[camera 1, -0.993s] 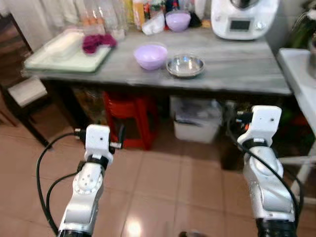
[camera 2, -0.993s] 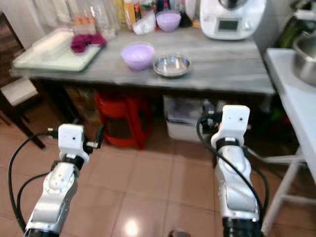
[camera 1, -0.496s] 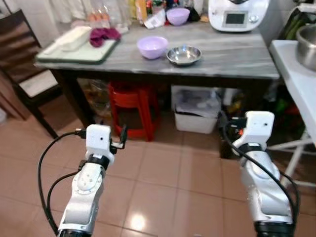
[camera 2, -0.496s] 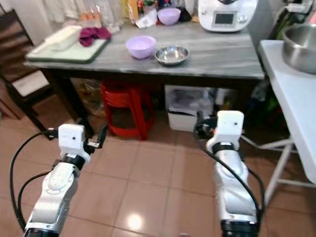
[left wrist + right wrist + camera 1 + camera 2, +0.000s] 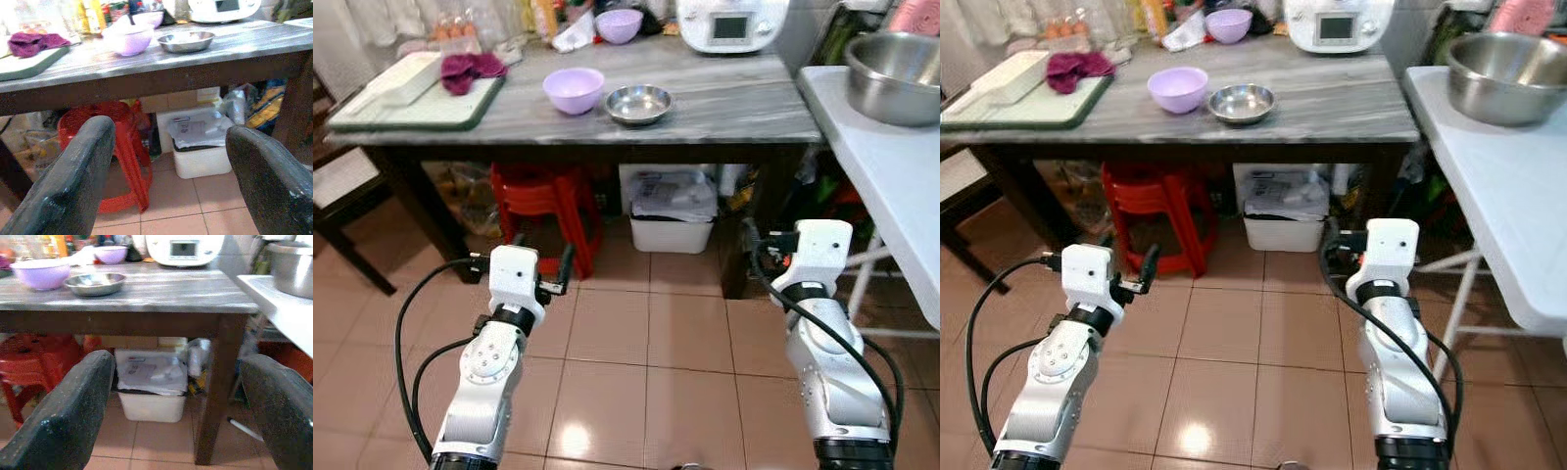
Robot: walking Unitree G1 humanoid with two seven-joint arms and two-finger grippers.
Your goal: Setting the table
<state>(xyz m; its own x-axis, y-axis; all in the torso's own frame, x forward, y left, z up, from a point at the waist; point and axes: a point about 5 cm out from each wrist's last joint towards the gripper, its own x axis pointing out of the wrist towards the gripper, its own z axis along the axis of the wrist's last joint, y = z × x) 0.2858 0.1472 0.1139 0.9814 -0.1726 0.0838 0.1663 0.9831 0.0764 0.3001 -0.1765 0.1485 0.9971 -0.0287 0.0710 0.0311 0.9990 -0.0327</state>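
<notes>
A light purple bowl [image 5: 574,89] and a shallow steel bowl [image 5: 638,102] sit side by side near the middle of the grey marble table [image 5: 744,103]. A second purple bowl [image 5: 619,24] stands at the back among bottles. Both my arms are held low in front of me over the tiled floor, well short of the table. My left gripper [image 5: 166,186] is open with nothing between its fingers [image 5: 73,181]. My right gripper [image 5: 176,416] is also open and empty, pointing at the space under the table.
A green tray [image 5: 460,110] with a white dish and a magenta cloth [image 5: 470,67] lies at the table's left end. A white appliance [image 5: 729,22] stands at the back. Under the table are a red stool [image 5: 543,201] and a white bin [image 5: 673,225]. At the right, a white side table [image 5: 886,166] carries a big steel bowl [image 5: 896,64].
The camera has moved: the table now looks farther off and shifted left, and the side table with the big steel bowl has come more fully into view. Both grippers stay open and low.
</notes>
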